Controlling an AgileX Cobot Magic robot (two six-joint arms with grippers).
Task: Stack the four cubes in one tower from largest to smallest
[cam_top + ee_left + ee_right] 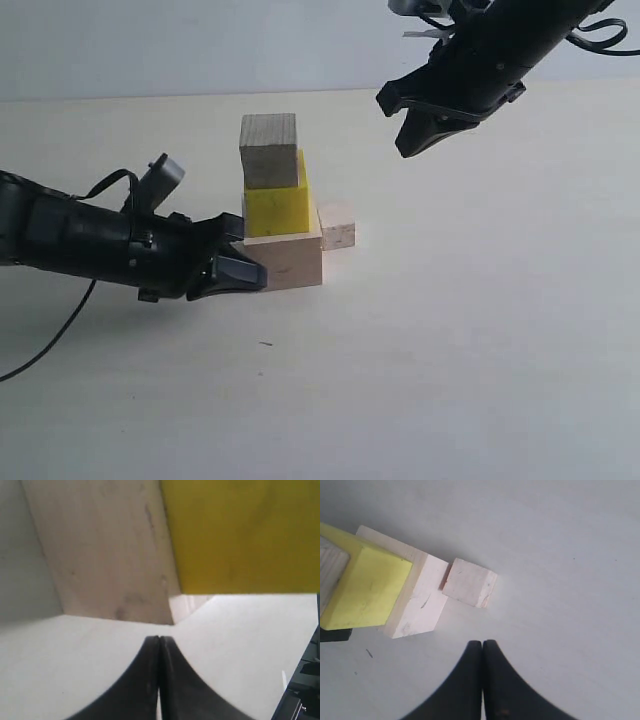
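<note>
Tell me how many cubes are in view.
4: large wooden cube on the table, yellow cube on it, small wooden cube on top, smallest cube beside the base.

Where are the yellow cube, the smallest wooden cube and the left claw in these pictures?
yellow cube (277, 210), exterior view, on its front face.
smallest wooden cube (469, 582), right wrist view, on its top face.
left claw (159, 642), left wrist view, at its closed tips.
</note>
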